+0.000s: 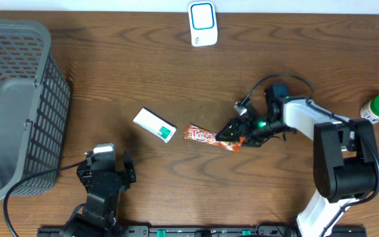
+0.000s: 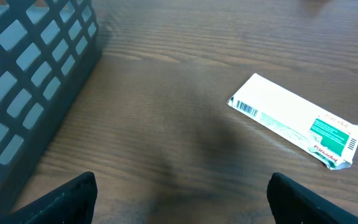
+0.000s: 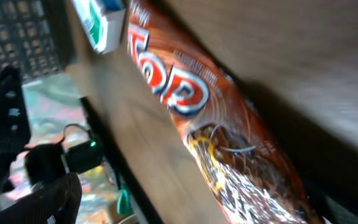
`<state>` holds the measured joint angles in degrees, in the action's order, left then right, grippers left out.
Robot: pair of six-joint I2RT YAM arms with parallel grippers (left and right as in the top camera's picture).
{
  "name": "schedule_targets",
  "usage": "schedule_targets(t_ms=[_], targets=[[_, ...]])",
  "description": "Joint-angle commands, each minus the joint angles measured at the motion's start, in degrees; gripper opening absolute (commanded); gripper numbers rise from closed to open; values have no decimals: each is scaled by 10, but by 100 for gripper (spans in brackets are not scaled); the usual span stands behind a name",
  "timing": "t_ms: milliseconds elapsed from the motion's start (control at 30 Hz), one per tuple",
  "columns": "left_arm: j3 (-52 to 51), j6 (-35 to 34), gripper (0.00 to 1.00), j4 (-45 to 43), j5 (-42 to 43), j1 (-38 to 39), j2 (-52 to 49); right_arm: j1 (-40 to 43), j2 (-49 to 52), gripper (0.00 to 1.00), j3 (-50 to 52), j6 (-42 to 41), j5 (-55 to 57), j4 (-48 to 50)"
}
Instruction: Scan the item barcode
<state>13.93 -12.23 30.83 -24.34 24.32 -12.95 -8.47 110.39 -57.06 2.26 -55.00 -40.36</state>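
Right gripper spread wide astride candy bar; left gripper spread, empty

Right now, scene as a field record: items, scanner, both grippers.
scanner: white scanner at far table edge
item 1: candy bar, mid-table
item 2: white-green box, left of the bar, barcode facing up
right gripper: open, straddling the bar's right end
left gripper: open, empty, short of the box
basket: plastic basket, far left
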Motion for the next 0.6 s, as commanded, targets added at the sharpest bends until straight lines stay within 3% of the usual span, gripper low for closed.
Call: schedule_targets(t_ms=[0, 33, 67, 200, 400, 567], targets=[[1, -5, 88, 0, -8, -2, 3, -15, 25, 92, 37, -37, 84, 27], [1, -5, 88, 0, -8, -1, 3, -15, 25, 78, 37, -40, 85, 31], [1, -5, 88, 0, -8, -2, 3, -15, 25, 55, 37, -41, 85, 36], [1, -5, 87, 0, -8, -1, 3, -19, 25, 4, 37, -78, 86, 63], [1, -5, 88, 0, -8, -2, 3, -25, 20, 1, 14, -95, 87, 63], [1, -5, 88, 0, -8, -2, 3, -30, -43, 1, -79, -96, 265, -80]])
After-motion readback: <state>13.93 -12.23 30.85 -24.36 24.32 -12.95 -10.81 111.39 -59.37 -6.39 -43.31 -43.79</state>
